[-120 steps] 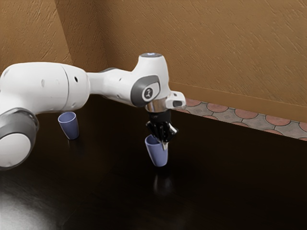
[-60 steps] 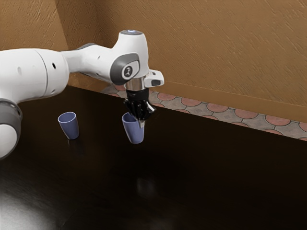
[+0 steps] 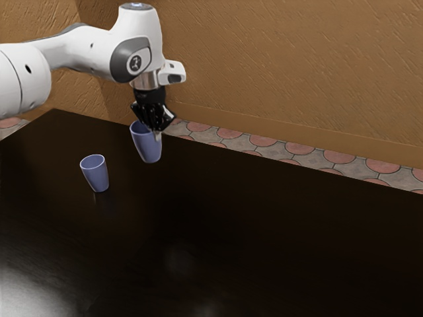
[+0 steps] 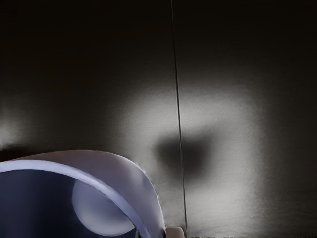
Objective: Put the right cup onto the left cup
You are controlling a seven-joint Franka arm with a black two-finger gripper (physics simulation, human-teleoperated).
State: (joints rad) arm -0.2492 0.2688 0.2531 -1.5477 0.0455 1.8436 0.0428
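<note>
My gripper (image 3: 157,132) is shut on the wall of one blue-violet cup (image 3: 147,146), at the rim on the exterior view's right side of it. This cup hangs in the air above the table, nearly upright with a slight tilt. In the wrist view the held cup (image 4: 143,191) is large at the lower edge, its mouth open, with a fingertip (image 4: 175,232) against its outside. The other blue-violet cup (image 3: 96,176) stands upright on the table, lower and toward the exterior view's left, apart from the held one.
The dark, glossy table (image 3: 264,244) stretches under both cups. Beyond its far edge lie a patterned tile floor (image 3: 301,148) and a brown textured wall (image 3: 284,66). A thin seam runs across the tabletop in the wrist view.
My gripper has carried the held cup up and toward the exterior view's left, nearer the standing cup. The standing cup has stayed where it was.
</note>
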